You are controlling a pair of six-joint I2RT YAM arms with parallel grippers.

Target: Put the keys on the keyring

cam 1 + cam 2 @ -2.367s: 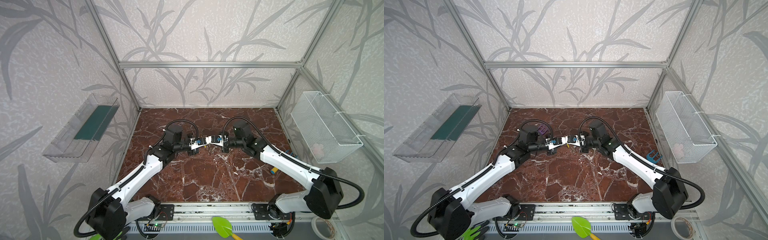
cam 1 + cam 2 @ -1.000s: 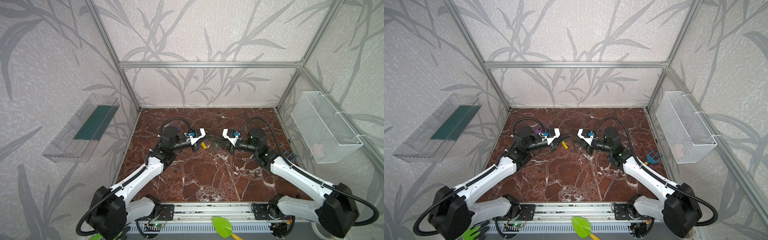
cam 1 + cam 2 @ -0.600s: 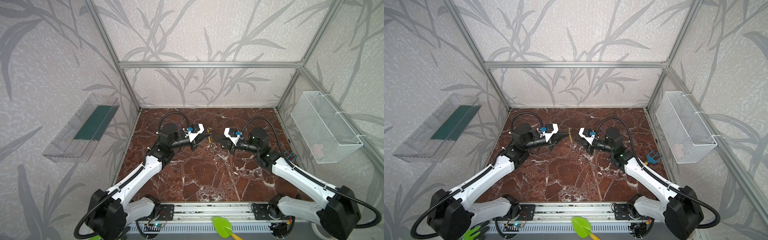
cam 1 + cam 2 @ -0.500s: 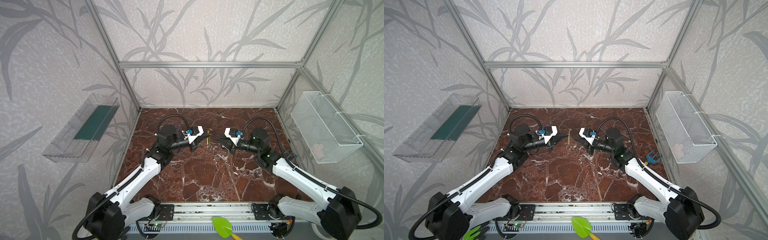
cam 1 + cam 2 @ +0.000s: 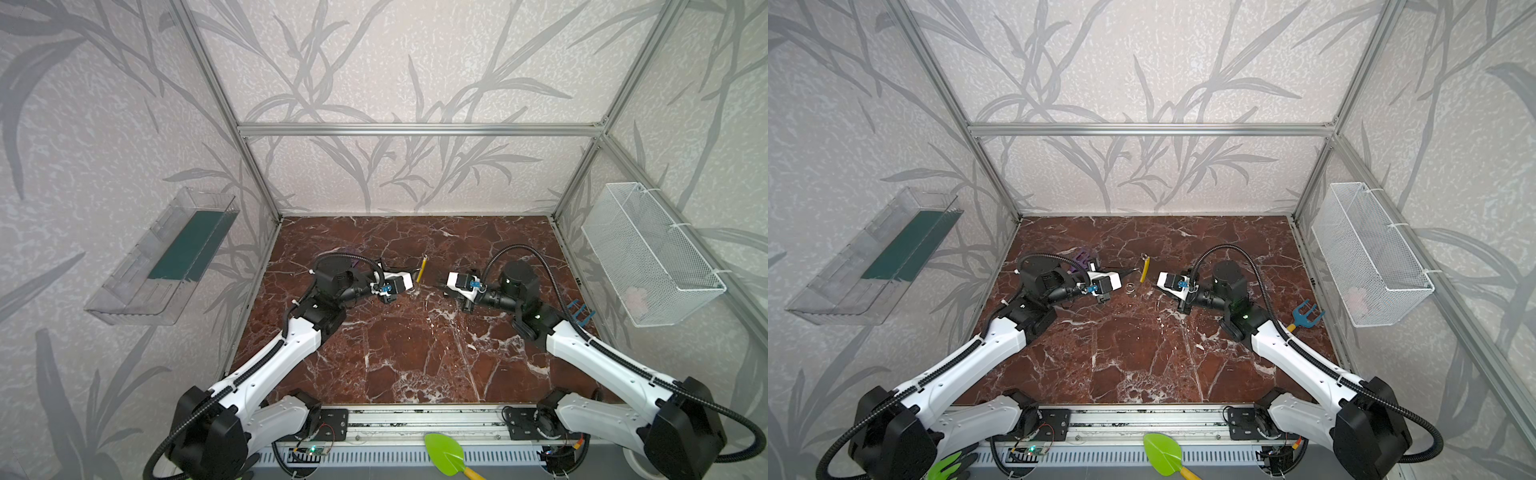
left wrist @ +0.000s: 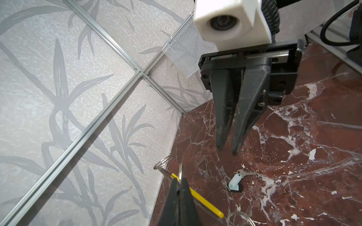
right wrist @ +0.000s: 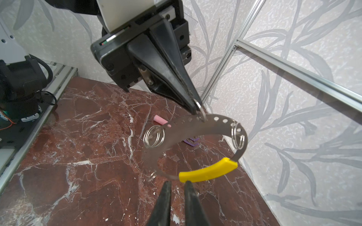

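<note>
Both top views look steeply down from high over the front edge, sharing the whole marble desk [image 5: 415, 361]. The wrist cameras ride close behind the left fingers [image 6: 172, 201] and right fingers [image 7: 163, 203], facing each other across the desk's middle.

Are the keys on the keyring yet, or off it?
Off. The keys lie on the table, apart from the keyring, which the shut left tool holds up in the air.

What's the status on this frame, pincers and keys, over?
Left pincer shut on the keyring, held aloft. Right pincer narrowly open, empty. Keys loose on the table, not threaded. Nothing seen between right pincer and keys.
</note>
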